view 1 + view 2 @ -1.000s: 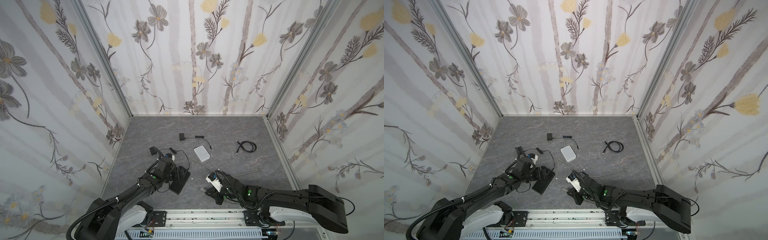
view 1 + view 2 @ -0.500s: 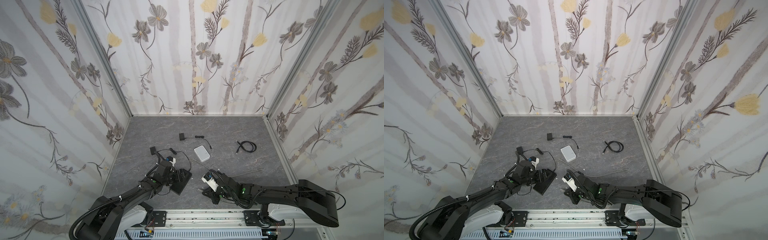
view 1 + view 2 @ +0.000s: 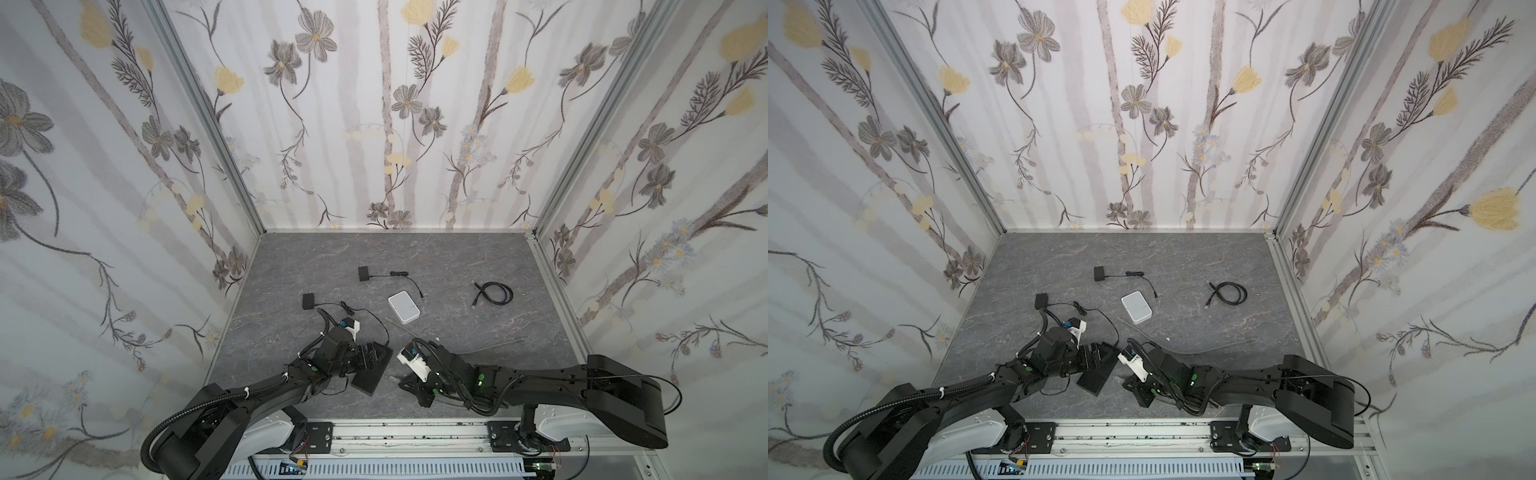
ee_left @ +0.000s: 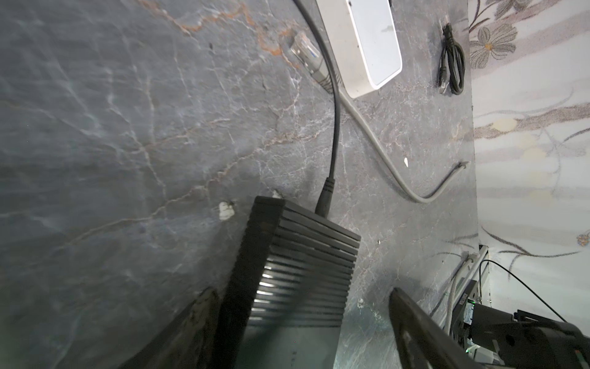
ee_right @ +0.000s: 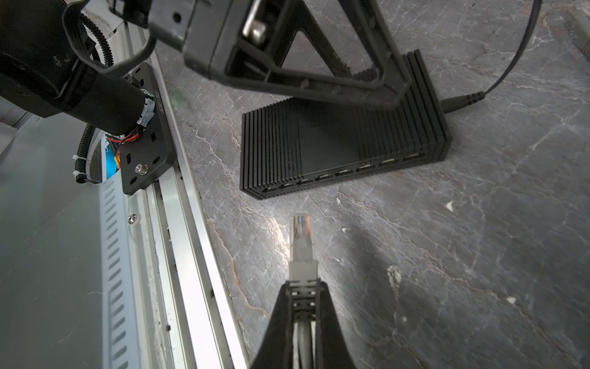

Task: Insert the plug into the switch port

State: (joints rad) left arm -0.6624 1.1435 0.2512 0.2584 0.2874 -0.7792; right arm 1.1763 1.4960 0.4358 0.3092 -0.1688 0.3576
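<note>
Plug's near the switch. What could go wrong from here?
Left gripper straddles the black ribbed switch with jaws open, so it may slide when pushed. The clear plug on the grey cable, pinched by the right gripper, faces the port row at a slant and could jam on a rib.

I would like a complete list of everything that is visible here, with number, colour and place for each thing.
table: 1, grey marbled, whole floor
walls: 3, floral, around it
network switch: 1, black, front, left of middle
held Ethernet plug: 1, clear, short of the switch ports, not inserted
Ethernet cable: 1, grey, middle
white box: 1, white, middle, behind the switch
power adapters: 2, black, back and left; a black lead enters the switch
short coiled cable: 1, black, right rear
left gripper: jaws open, astride the switch
right gripper: jaws shut on the plug
</note>
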